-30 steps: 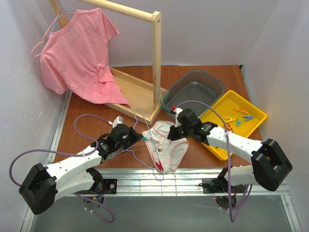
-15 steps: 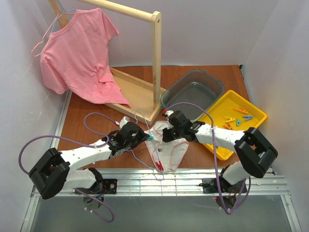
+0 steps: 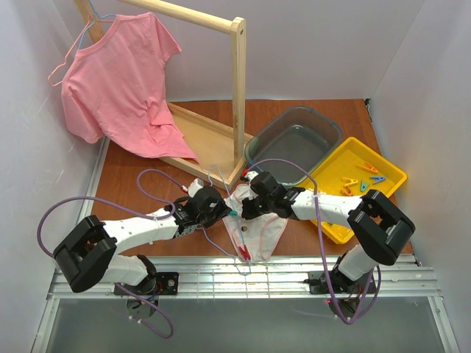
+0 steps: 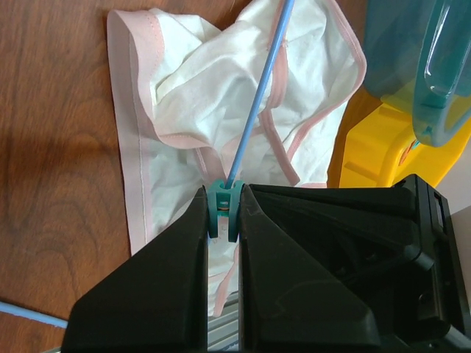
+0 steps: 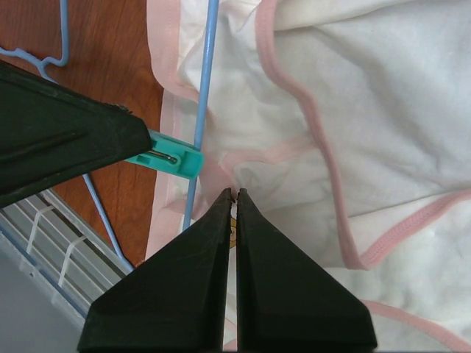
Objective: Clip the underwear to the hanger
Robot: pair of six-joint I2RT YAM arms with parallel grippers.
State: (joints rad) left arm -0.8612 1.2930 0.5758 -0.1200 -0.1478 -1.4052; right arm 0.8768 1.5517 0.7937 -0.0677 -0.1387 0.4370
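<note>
underwear | left fingers clamp teal peg against hanger | right fingers closed

Teal peg mostly hidden in left gripper; right gripper perhaps pinching underwear, contact hidden.

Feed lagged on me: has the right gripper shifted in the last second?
Yes. The right gripper has moved left, away from the yellow tray and further over the underwear.

Robotics lab test cell, plain white enclosure walls; aluminium-framed wooden table
</note>
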